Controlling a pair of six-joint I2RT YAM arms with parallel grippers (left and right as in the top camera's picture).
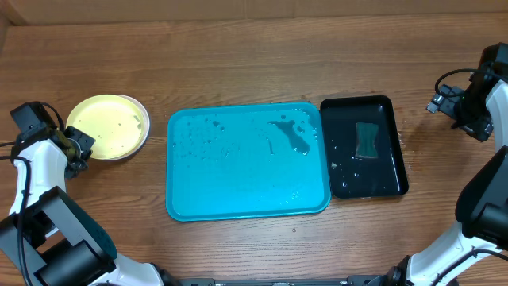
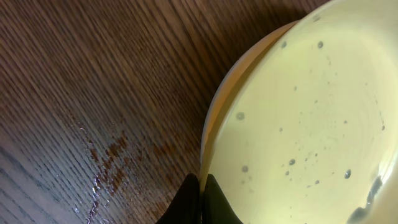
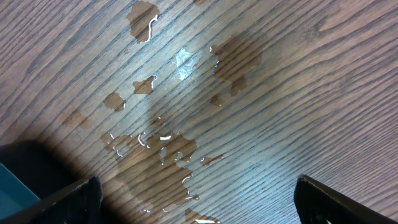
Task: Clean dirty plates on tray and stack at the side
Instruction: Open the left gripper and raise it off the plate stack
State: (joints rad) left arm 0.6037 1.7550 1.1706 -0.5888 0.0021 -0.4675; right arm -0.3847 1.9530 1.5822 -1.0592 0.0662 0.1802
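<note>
Overhead has the yellow-green plate (image 1: 107, 127) on the table (image 1: 238, 63) left of the teal tray (image 1: 246, 202), near rim pinched by the left gripper (image 1: 80, 146) (right gripper (image 3: 199, 202) gaping, far right).

My right claw (image 3: 198, 202) is hanging over open wet table (image 3: 261, 112), the black tray (image 1: 385, 179) blocking leftward; the yellow plate (image 2: 298, 124) is filling my left claw (image 2: 200, 190).

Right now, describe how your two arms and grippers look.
The left arm and right arm are white shells with black joints. Black cable loops near the right wrist. The left gripper has dark tapered fingers; the right gripper has black, flat-edged ones.
</note>
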